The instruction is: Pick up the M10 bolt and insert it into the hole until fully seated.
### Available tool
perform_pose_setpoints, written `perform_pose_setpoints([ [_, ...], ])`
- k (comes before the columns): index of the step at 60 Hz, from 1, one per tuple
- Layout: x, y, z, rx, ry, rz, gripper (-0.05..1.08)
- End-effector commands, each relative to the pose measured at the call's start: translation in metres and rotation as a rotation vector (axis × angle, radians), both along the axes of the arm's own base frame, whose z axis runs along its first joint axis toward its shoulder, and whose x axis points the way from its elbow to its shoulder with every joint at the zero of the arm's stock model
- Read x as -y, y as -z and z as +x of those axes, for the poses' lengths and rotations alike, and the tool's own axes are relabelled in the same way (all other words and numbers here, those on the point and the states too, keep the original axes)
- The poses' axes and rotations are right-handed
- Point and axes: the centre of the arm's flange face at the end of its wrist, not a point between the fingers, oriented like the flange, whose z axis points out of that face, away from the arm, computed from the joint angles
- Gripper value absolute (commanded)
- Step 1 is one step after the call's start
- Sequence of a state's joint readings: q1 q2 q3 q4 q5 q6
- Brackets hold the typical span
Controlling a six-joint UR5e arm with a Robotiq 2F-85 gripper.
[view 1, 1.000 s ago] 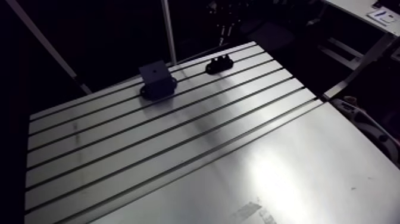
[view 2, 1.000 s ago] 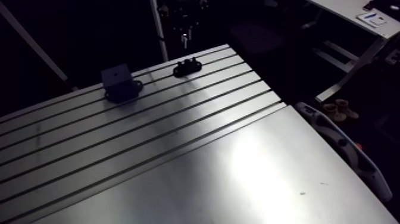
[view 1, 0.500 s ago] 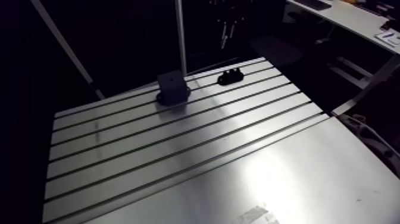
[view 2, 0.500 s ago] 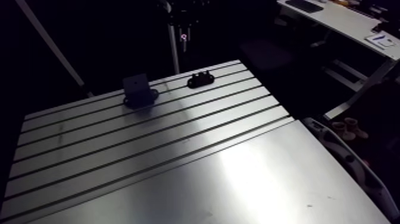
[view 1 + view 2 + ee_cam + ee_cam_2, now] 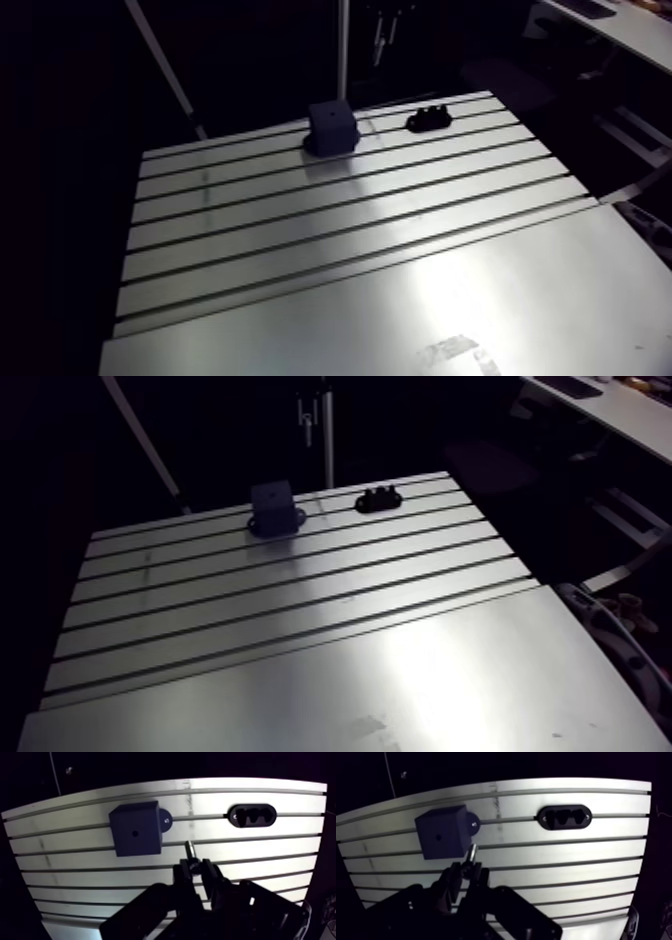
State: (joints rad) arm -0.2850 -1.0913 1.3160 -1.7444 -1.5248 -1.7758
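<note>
Wrist view: your gripper (image 5: 196, 868) has its fingers (image 5: 183, 872) clamped on the M10 bolt (image 5: 190, 850).
The shank pokes out ahead of the tips, over the slotted table (image 5: 280, 847), so it's not in yet. You'll see the dark block (image 5: 135, 828) near the bolt's tip, off to one side, its hole (image 5: 134, 832) facing the camera. The black holder (image 5: 251, 815) sits well apart.
</note>
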Motion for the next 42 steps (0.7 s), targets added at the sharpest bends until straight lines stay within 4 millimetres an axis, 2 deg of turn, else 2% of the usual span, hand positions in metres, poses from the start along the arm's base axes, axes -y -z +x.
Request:
perform_pose_setpoints([
  [1,0.029,0.003,-0.006,0.040,-0.013,-0.003,1.08],
  [12,0.030,0.005,-0.011,0.071,0.000,0.042,1.08],
  [19,0.044,0.014,-0.018,0.124,-0.022,0.063,1.08],
  [25,0.047,0.019,-0.020,0.141,-0.027,0.062,1.08],
  [31,0.070,0.023,-0.022,0.144,-0.060,0.062,1.08],
  [42,0.085,0.027,-0.026,0.144,-0.065,0.060,1.08],
])
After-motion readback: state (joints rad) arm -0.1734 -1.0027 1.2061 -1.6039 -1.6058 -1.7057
